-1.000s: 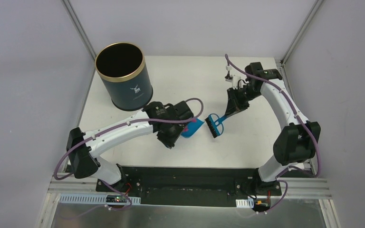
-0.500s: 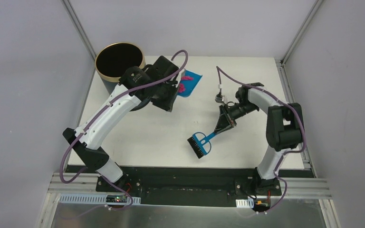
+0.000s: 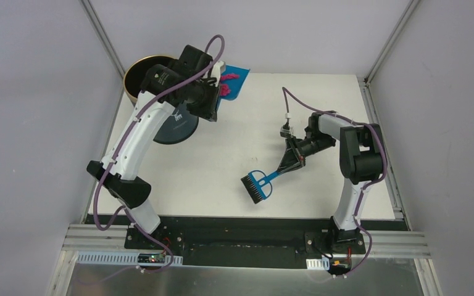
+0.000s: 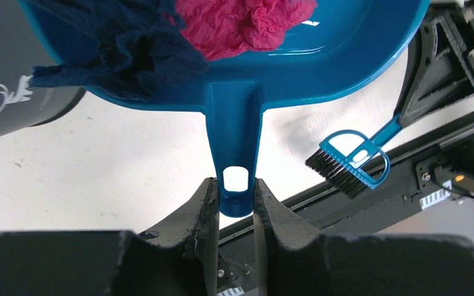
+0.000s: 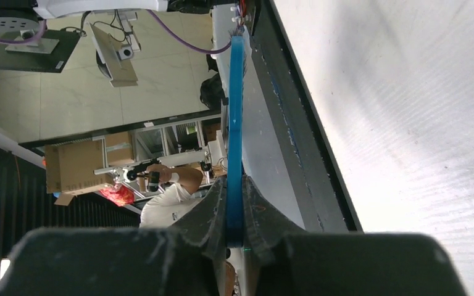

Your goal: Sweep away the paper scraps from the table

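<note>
From above, your left arm covers much of the bin (image 3: 134, 75). The left gripper (image 3: 208, 103) also hides the dustpan (image 3: 239, 75) handle, so that view does not show the grip. The left wrist view does: both fingers are pressed together on the tip of the handle, just below its hanging hole.

That view cuts the pan's front off at the top edge, so you see only part of the paper scraps (image 4: 234, 24), a crumpled pink wad beside a dark blue one, lying in the pan. The overhead view places the pan in the air at upper centre, just right of the bin's rim.

The right gripper (image 3: 294, 159) is clamped on the brush (image 3: 258, 185) handle. The right wrist camera sees the brush edge-on as a thin blue strip, its bristles hard to make out. The overhead view shows the bristles at lower centre over the table (image 3: 222, 154). You cannot tell whether they touch it.
</note>
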Tool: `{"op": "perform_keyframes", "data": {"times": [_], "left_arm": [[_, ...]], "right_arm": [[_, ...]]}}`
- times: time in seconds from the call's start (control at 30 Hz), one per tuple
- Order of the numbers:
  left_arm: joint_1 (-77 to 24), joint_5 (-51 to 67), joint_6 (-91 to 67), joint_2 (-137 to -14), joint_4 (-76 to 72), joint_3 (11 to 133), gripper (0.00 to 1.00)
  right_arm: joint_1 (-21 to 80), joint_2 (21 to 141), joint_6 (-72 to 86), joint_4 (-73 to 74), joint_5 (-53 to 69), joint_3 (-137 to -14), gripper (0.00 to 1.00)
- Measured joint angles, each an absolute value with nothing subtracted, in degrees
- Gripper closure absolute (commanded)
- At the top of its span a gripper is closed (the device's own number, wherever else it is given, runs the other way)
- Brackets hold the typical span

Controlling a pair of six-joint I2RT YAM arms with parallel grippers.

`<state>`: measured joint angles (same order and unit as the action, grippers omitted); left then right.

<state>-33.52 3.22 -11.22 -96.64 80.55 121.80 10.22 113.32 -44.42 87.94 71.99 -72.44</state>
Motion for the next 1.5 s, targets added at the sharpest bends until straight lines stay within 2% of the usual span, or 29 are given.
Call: {"op": "perform_keyframes", "data": {"times": [0.3,0.57,0.77,0.97,1.1,1.23,1.5], "left_arm": [[-20.93,11.29,-14.15,-97.1,75.61,123.22,1.0],[-7.2,23.99,-24.21,-91.81,59.81,109.8,1.0],[4.58,35.97,-43.44,-83.22,35.75,88.12,1.0],[9.06,43.03,-77.43,-80.73,-8.69,64.18,1.0],[9.06,44.07,-95.26,-85.01,-30.63,58.81,1.0],[9.06,44.71,-103.26,-84.93,-41.1,58.17,1.0],[9.06,47.07,-105.45,-82.81,-46.3,58.24,1.0]], "right_arm": [[9.08,103.46,-27.51,71.02,67.0,-65.39,1.0],[9.08,99.9,-22.59,64.88,65.1,-64.47,1.0],[9.06,99.85,-22.55,64.45,64.66,-64.47,1.0],[8.97,99.85,-22.55,64.25,64.23,-64.47,1.0],[8.97,99.85,-22.55,64.23,63.86,-64.47,1.0],[8.97,99.85,-22.55,64.18,63.66,-64.47,1.0],[8.97,99.85,-22.55,64.18,63.33,-64.47,1.0]]}}
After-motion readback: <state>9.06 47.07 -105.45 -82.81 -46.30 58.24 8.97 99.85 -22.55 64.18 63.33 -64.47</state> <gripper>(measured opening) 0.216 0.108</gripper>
